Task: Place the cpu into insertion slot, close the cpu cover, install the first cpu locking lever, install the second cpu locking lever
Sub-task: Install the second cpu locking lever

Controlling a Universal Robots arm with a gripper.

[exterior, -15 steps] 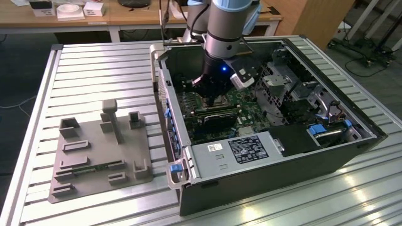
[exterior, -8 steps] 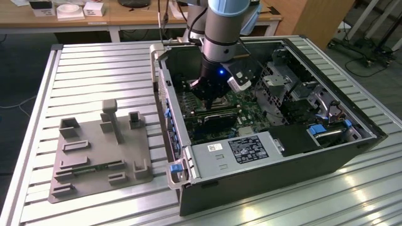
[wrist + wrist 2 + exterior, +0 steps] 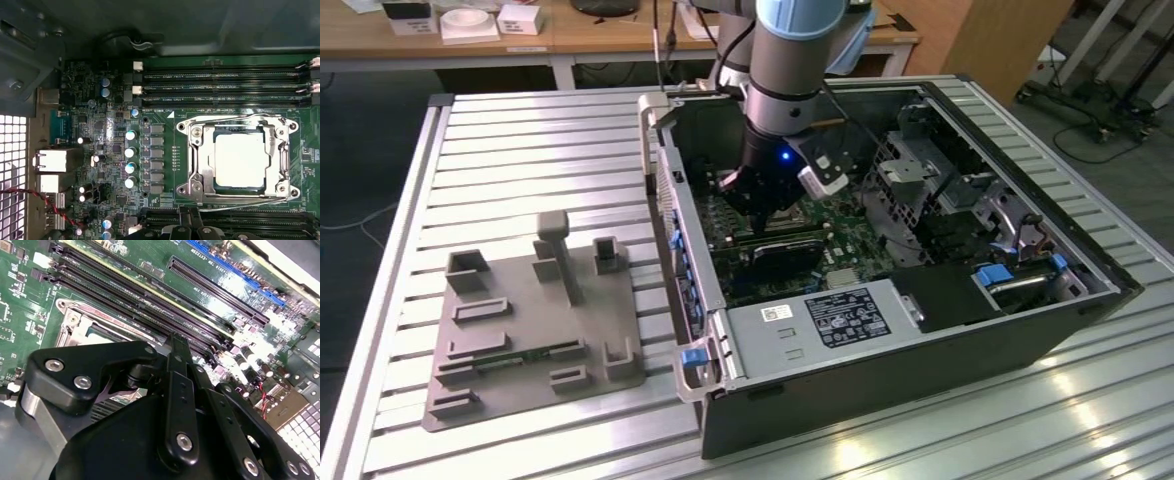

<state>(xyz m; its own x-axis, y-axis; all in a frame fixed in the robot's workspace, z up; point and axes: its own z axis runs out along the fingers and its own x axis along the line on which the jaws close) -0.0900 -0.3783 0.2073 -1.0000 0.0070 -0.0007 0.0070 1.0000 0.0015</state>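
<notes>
One cpu (image 3: 239, 161), square with a pale silvery top, sits in the insertion slot (image 3: 218, 188); we see the cpu cover (image 3: 196, 159) shut over it. Pincer (image 3: 178, 352) fingers together, empty, just beside the socket.

One cpu (image 3: 239, 159), one cpu cover (image 3: 196, 159) — one computer case (image 3: 1067, 330), one arm (image 3: 787, 70)

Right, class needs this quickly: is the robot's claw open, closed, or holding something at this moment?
Claw: closed, fingers together, holding nothing visible, just above the memory slots beside the chip socket.

Wooden desk (image 3: 587, 40) behind, dark floor (image 3: 360, 170), slatted metal table (image 3: 520, 160).
</notes>
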